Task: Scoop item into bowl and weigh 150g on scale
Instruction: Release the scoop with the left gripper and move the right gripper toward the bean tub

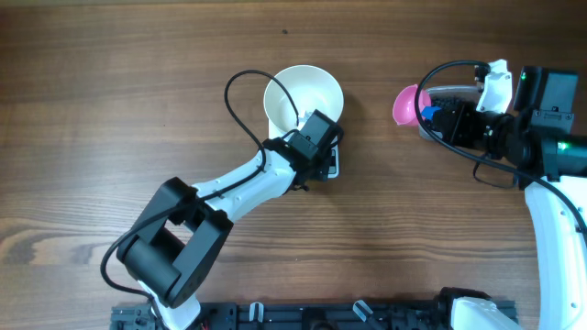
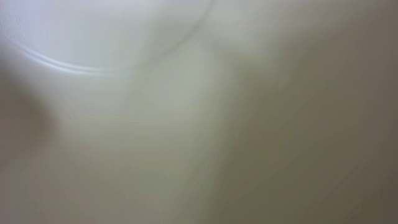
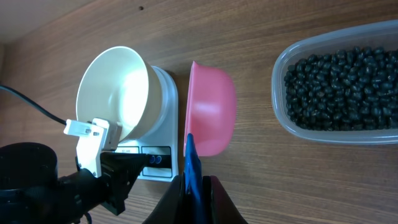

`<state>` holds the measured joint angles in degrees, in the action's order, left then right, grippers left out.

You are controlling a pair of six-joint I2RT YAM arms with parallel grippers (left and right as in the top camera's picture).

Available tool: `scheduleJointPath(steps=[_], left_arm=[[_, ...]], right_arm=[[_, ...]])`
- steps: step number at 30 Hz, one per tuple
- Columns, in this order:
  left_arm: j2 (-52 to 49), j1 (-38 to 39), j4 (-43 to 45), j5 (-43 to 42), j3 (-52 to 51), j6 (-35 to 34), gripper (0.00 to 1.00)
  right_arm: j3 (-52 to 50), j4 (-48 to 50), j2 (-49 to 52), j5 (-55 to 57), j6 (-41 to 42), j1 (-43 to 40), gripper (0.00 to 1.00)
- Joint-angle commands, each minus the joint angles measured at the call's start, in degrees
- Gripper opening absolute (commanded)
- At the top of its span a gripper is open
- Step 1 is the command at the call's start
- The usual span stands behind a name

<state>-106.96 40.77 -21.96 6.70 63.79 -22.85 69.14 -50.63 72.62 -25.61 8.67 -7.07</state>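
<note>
A black cable (image 1: 228, 96) loops over the wooden counter (image 1: 110, 82) just left of the left fingers (image 1: 307, 124). These fingers reach the scale's front panel, short of the white bowl (image 1: 298, 92). The bowl sits on the scale (image 3: 163, 124), just beyond them. From overhead the left wrist covers most of the scale, leaving only a corner showing. The right wrist view shows the scale's front panel, but the display is too small to read. The left wrist view is a pale blur pressed against white, and nothing in it can be made out. Well to the right, the right fingers (image 3: 193, 183) are clamped tight on the blue handle of a pink scoop (image 3: 211, 115). The scoop's cup points away from them, between the scale on their left and a clear tub (image 3: 280, 106) on their right. The item (image 3: 339, 87), a heap of black beans, lies in that tub. The tub's far end is cut off by the picture edge, and from overhead the right arm hides most of it.
</note>
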Motion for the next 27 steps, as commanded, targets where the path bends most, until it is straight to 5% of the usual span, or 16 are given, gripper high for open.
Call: scheduleJointPath(steps=[1, 18, 27], left_arm=[[-2.29, -0.15, 0.76, 2.23, -0.44, 1.51, 0.04], [-1.6, -0.17, -1.95, 1.75, -1.11, 1.64, 0.04], [15.87, -0.15, -10.21, -1.33, -0.28, 1.73, 0.04]], right_arm=[[1.03, -0.04, -0.94, 0.59, -1.18, -0.13, 0.04], [1.03, -0.04, -0.94, 0.81, -1.09, -0.13, 0.04], [1.03, 0.0, -0.94, 0.81, -1.11, -0.13, 0.04]])
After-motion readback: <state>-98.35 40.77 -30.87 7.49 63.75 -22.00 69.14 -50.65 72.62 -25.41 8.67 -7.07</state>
